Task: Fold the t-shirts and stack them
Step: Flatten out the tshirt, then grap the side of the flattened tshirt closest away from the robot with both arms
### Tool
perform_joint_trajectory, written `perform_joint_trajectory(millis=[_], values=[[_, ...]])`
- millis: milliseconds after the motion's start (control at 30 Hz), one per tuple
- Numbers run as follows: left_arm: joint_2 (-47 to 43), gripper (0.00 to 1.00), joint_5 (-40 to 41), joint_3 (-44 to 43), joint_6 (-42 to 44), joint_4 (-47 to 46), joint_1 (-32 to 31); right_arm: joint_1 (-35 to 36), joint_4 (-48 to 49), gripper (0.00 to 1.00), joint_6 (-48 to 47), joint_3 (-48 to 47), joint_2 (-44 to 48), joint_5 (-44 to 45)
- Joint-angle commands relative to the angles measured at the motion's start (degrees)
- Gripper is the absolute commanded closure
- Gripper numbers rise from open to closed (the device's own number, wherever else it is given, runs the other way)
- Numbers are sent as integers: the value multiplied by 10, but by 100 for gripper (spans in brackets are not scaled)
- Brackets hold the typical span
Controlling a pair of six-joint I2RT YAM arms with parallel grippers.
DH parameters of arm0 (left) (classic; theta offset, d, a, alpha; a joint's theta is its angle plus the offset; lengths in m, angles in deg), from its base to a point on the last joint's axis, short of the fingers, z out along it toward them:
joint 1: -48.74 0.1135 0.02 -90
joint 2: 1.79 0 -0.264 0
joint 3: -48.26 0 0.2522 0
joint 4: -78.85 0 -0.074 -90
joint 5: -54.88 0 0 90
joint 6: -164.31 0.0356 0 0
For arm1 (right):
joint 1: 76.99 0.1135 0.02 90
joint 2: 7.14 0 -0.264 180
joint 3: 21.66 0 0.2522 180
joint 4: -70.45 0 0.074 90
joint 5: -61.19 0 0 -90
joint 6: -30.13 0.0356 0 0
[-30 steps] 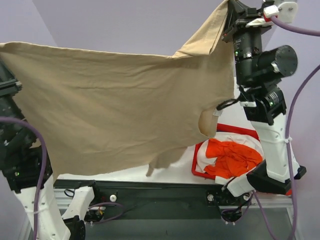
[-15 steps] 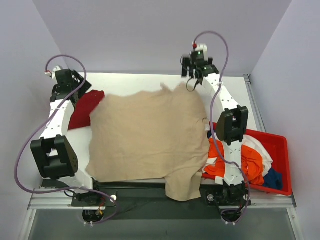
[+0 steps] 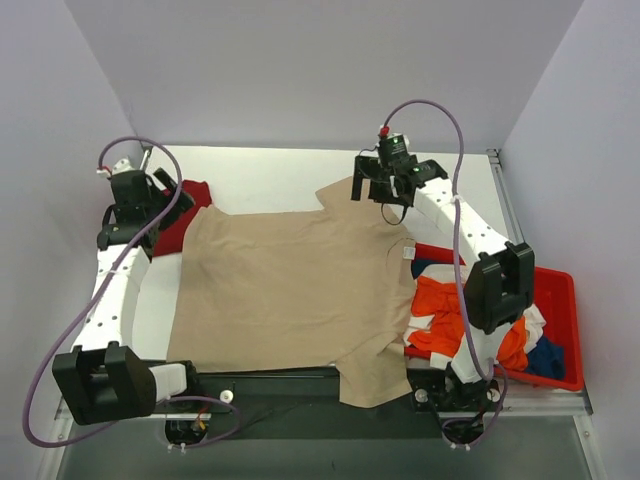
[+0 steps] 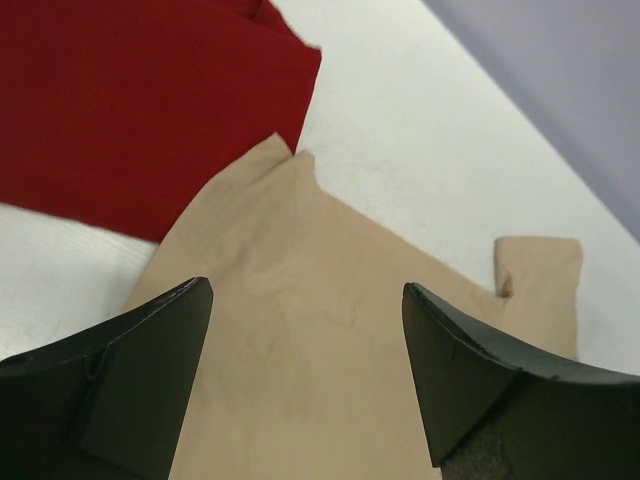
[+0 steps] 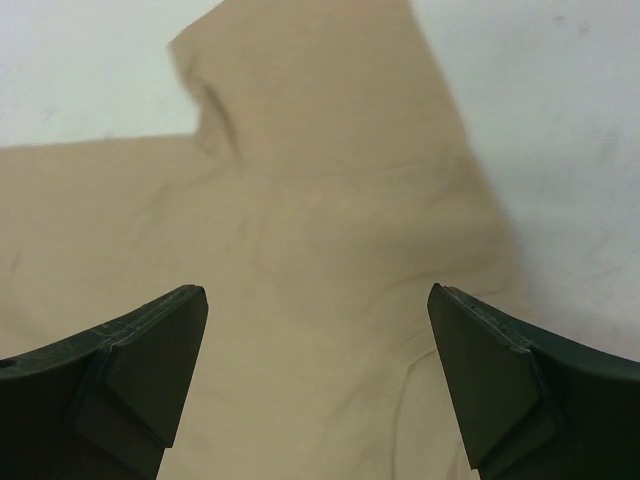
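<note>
A large beige t-shirt [image 3: 290, 285] lies spread flat over the middle of the white table [image 3: 270, 175]. One sleeve hangs over the front edge. My left gripper [image 3: 163, 197] hovers open above the shirt's far left corner [image 4: 330, 330], with nothing between its fingers. A dark red t-shirt [image 3: 182, 212] lies beside that corner, also in the left wrist view [image 4: 130, 100]. My right gripper [image 3: 390, 192] hovers open over the shirt's far right sleeve [image 5: 320, 200] and holds nothing. Orange [image 3: 455, 305], white and blue t-shirts lie bunched in the bin.
A red plastic bin [image 3: 562, 300] stands at the table's right front, holding the bunched shirts. The beige shirt's collar edge reaches the bin's left rim. Purple-grey walls close in the table on three sides. Bare table shows along the far edge.
A second ago both grippers held the beige shirt stretched up in the air. They have since let go, and it now lies flat on the table with both grippers open above its far corners.
</note>
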Motion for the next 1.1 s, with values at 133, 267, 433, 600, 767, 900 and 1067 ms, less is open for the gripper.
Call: perform_joint_trajectory(millis=[133,267,433,600,767,900,1067], values=[[-32,12,-40,102,65,68,-21,77,-10,1,55,113,33,-89],[-29,12,-75,146,69,69,-37,88,-13,1,73,142,18,-96],[-11,12,-115,186,69,40,-64,87,-42,2,85,141,-7,-68],[33,13,-165,214,65,-3,-64,87,-58,3,88,121,-58,-72],[95,12,-187,214,67,-21,-64,84,-72,4,88,90,-109,-68],[131,12,-183,206,71,-26,-65,77,-86,4,81,64,-144,-67],[176,12,-160,179,72,-18,-64,65,-106,4,81,13,-193,-74]])
